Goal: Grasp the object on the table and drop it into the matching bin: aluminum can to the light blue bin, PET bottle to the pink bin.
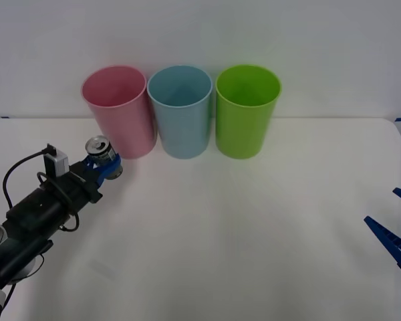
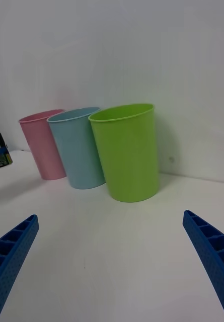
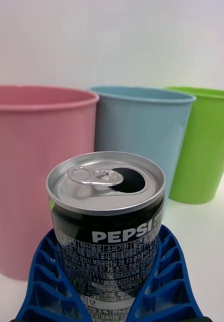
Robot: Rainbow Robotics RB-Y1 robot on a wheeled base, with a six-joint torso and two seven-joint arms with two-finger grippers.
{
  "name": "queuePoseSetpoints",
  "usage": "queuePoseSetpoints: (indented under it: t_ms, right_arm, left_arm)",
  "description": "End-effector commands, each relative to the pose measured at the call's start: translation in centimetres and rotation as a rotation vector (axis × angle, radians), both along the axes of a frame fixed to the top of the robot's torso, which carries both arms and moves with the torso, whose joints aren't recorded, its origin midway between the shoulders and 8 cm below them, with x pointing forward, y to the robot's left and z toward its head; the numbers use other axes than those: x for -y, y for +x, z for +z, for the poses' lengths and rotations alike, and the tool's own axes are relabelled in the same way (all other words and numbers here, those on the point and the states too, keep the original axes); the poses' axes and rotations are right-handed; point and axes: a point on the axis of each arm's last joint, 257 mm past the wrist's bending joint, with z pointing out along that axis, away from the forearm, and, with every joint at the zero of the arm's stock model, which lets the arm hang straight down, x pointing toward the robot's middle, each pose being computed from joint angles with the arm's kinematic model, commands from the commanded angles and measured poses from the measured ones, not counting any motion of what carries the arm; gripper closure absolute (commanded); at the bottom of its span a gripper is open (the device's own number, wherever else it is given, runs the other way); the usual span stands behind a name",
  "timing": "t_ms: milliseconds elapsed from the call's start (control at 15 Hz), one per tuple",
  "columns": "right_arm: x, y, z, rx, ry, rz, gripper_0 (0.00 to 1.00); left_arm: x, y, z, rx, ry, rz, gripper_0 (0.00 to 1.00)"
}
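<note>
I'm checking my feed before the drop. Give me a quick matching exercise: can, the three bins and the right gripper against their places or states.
Things:
1. aluminum can
2. pink bin
3. light blue bin
4. lime green bin
5. right gripper

Places or states:
A. middle of the row
B. open, at the table's right edge
C. held in the left gripper
D. right end of the row
E. left end, nearest the can

Pairs: 1-C, 2-E, 3-A, 4-D, 5-B

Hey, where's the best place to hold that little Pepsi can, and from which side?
Grip the aluminum can around its straight cylindrical wall, coming in level from the robot's side. It stands upright, so its sides suit the fingers, as the left tool grips it now beside the pink bin.
</note>
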Motion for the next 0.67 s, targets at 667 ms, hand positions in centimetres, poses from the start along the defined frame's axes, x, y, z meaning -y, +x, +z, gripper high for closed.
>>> queuePoseSetpoints:
  t_ms: [667]
  right_arm:
    - [0.0, 0.0, 0.0, 0.0, 0.0, 0.0, 0.0]
  left_arm:
    - [0.5, -0.9, 9.0, 0.119, -0.129, -0.044, 1.0]
